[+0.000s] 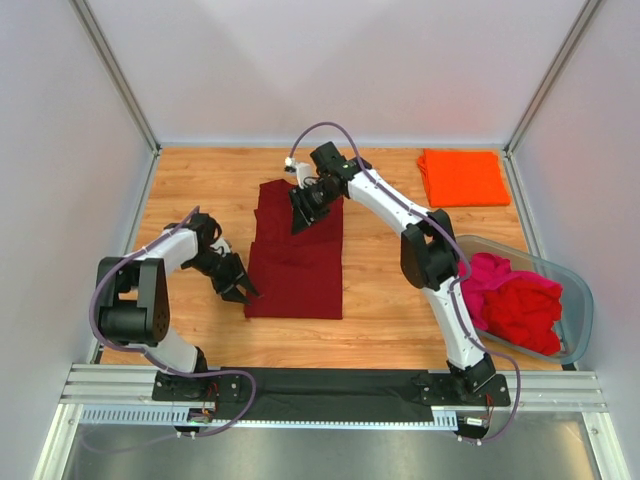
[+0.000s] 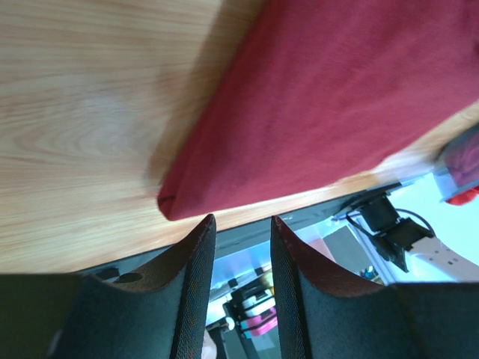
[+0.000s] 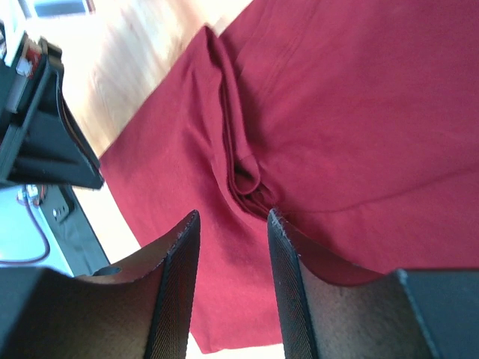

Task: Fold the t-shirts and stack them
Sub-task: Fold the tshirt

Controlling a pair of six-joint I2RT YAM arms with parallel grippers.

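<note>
The left gripper fills the bottom of its wrist view, jaws apart with nothing between them. It is aimed at the near-left corner of the maroon shirt, which lies just ahead of the tips on the table. That looks like a setup for pinching the hem corner.

The right gripper is likewise released and empty. It hangs low over a bunched ridge of cloth where a sleeve seems tucked in; whether its tips touch the cloth cannot be told.

From above, the maroon shirt lies mid-table as a long narrow strip with its sides already turned in, running away from the arms. The left gripper sits at the strip's near corner and the right over its far half. This is probably so the two can handle the length together and bring one end over the other.

The orange shirt lies folded flat at the far right corner, likely the start of the stack. A pink shirt and a red shirt wait crumpled in the tub at the right.
</note>
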